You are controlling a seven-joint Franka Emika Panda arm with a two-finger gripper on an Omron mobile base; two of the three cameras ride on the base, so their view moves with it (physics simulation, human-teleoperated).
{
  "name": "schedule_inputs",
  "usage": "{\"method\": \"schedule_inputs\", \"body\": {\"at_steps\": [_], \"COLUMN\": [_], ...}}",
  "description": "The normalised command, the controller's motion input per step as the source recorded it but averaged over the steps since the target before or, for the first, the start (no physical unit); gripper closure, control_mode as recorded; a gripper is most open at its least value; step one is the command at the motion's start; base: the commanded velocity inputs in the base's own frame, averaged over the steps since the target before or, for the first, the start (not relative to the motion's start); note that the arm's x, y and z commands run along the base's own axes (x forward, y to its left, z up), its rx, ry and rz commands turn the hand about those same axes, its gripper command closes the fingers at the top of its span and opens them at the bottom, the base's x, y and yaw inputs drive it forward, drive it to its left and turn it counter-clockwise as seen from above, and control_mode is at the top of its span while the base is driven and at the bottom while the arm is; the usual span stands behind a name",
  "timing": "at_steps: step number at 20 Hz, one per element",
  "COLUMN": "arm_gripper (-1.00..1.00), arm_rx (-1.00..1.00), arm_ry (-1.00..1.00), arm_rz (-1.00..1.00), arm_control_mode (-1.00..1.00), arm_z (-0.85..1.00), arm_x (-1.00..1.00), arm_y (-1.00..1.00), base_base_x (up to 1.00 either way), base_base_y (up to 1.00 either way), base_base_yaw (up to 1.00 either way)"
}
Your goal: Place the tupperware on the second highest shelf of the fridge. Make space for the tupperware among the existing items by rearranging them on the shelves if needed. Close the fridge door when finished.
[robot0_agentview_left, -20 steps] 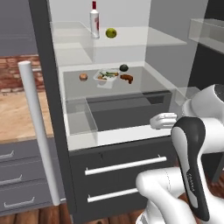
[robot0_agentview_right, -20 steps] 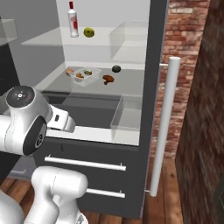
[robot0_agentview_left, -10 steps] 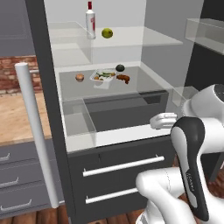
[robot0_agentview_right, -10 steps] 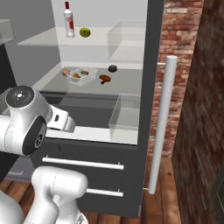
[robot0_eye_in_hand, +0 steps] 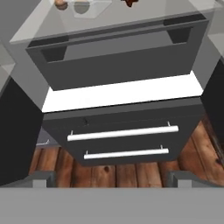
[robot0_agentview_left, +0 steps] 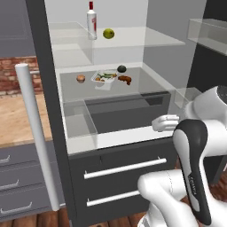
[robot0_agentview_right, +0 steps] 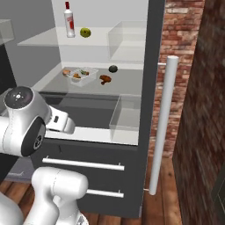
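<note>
Fridge [robot0_agentview_left: 44, 88] standing open, white interior lit. Tupperware [robot0_agentview_left: 104, 78] resting on a glass shelf [robot0_agentview_left: 146, 84] one level below the top shelf [robot0_agentview_left: 146, 41], which carries the bottle. Relative to the tupperware: small beige ball [robot0_agentview_left: 80, 79] just to its left, dark green round fruit [robot0_agentview_left: 121, 68] behind and to its right, brown food piece [robot0_agentview_left: 125, 80] just to its right. On the top shelf, red-capped bottle [robot0_agentview_left: 91, 21] upright with yellow-green fruit [robot0_agentview_left: 108, 33] just right of it, both well above the tupperware. Gripper [robot0_eye_in_hand: 111, 177] hanging low above the fridge's drawer handles [robot0_eye_in_hand: 122, 132], well below the tupperware, jaws spread wide apart and holding nothing. White door handle [robot0_agentview_right: 161, 125] far right of the tupperware.
</note>
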Motion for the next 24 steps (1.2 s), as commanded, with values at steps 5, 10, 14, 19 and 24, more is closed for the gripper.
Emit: {"method": "schedule_inputs", "body": {"at_steps": [5, 10, 14, 19, 24], "arm_gripper": [-1.0, -1.0, -1.0, -1.0, -1.0], "arm_rx": [-0.13, -0.23, -0.25, -0.3, -0.34], "arm_ry": [-0.06, -0.19, -0.17, -0.1, -0.02], "arm_rz": [0.19, 0.29, 0.28, 0.23, 0.19], "arm_control_mode": [-1.0, -1.0, -1.0, -1.0, -1.0], "arm_z": [0.0, 0.0, 0.0, 0.0, 0.0], "arm_x": [-0.44, -0.58, -0.7, -0.18, -0.03], "arm_y": [0.52, 0.75, 0.85, 1.0, 1.0], "base_base_x": [0.0, 0.0, 0.0, 0.0, 0.0], "base_base_y": [0.0, 0.0, 0.0, 0.0, 0.0], "base_base_yaw": [0.0, 0.0, 0.0, 0.0, 0.0]}}
